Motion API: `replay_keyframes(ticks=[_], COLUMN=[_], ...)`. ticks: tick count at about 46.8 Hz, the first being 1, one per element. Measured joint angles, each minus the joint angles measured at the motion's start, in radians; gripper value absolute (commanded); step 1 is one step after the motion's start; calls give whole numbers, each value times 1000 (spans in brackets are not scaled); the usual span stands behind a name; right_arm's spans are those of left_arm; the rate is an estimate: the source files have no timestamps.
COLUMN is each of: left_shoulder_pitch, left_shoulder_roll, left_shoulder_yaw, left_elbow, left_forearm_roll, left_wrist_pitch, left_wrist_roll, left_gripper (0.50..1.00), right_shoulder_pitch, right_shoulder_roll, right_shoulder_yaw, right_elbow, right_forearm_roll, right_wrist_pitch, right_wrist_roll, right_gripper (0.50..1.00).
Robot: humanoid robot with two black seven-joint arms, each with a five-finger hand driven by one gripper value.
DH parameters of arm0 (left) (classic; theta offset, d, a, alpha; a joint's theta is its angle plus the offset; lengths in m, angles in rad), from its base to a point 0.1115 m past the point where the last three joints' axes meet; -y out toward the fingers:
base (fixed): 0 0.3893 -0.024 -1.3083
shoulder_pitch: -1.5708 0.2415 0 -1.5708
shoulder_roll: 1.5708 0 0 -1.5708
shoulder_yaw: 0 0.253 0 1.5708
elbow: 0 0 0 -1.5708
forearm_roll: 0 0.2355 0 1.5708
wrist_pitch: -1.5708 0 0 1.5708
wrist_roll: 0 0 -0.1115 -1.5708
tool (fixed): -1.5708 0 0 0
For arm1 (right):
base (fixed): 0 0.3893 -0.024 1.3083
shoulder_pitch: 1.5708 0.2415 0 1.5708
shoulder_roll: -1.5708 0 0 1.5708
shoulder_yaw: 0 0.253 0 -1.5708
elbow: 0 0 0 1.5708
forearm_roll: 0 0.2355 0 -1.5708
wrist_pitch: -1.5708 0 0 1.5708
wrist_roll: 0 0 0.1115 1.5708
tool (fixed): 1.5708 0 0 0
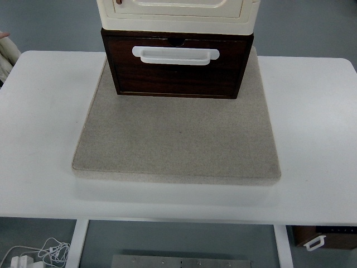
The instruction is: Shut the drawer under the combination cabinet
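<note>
One white desk [312, 128] fills most of the view, and on it lies one grey-beige mat [178, 139], square and flat. At the mat's far edge stands one combination cabinet [177, 14]: a cream upper unit cut off by the top of the picture, sitting on a dark wooden base. The base's front is the one drawer [177, 70], and its face appears to sit flush in the base's frame, so I judge it pushed home. Across that face runs one white handle [175, 54], with a small dark notch just above it.

Neither robot hand is in view, so whether the fingers are released or clenched cannot be told. The closing step looks finished. The next move, by my reckoning, calls for no further push on the drawer, only for the hands to stay clear of the cabinet.
</note>
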Motion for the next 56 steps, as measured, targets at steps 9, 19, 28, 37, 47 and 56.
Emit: replay_keyframes(ticks=[9, 19, 28, 37, 47, 56], left_shoulder_pitch=[4, 49, 116, 191, 272, 320], left_shoulder_roll=[4, 4, 2, -8, -32, -78], left_shoulder_yaw=[10, 11, 11, 11, 10, 16], left_elbow=[116, 192, 196, 195, 193, 197], left_forearm_roll=[-21, -81, -194, -236, -300, -302], left_wrist_pitch=[120, 174, 254, 305, 348, 348], left_wrist_roll=[8, 19, 46, 55, 56, 106], left_gripper=[999, 999, 999, 999, 999, 999], right_shoulder_pitch=[0, 0, -1, -1, -5, -7], right_shoulder_roll=[0, 0, 0, 0, 0, 0], right_shoulder_yaw=[2, 1, 1, 2, -2, -2], right_elbow=[0, 0, 0, 0, 0, 0], right_forearm_roll=[0, 1, 3, 4, 3, 3], right_wrist_pitch=[0, 1, 1, 2, 5, 2], right_wrist_roll=[0, 0, 0, 0, 0, 0], right_gripper=[952, 952, 952, 952, 952, 952])
